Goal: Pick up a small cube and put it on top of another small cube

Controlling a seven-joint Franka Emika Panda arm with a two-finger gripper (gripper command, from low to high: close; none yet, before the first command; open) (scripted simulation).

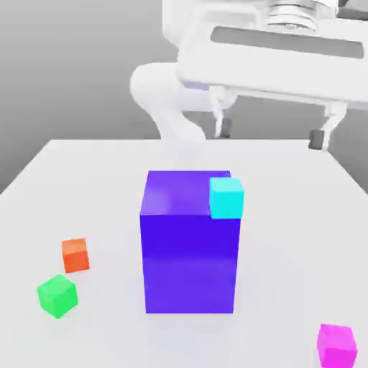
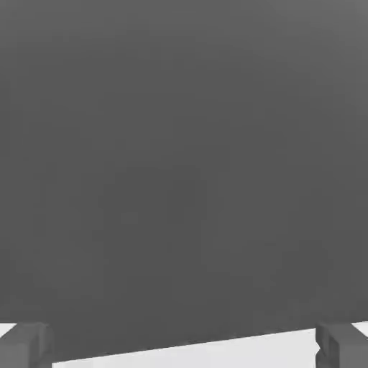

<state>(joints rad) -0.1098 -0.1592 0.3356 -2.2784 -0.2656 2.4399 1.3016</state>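
**Caller:** Sweep it for me, the exterior view's left across to its right.

**Me:** Far left, a green cube (image 1: 57, 295) on the white surface (image 1: 86, 180), an orange cube (image 1: 75, 255) just behind it. In the middle stands the big blue-purple block (image 1: 190, 248), with a cyan cube (image 1: 226, 198) at its upper right corner; I can't tell whether it rests on top or sits behind. Above and right hangs my end effector (image 1: 269, 133), fingers spread wide, nothing between them, well clear of everything. Down in the right corner, the small cube (image 1: 336, 346), magenta-pink, sits alone on the surface.

**Caller:** So, progress?

**Me:** By my reading, right at the start. Nothing gripped, nothing stacked. I have yet to come down over the pink one, close on it, lift it and set it on another small cube.
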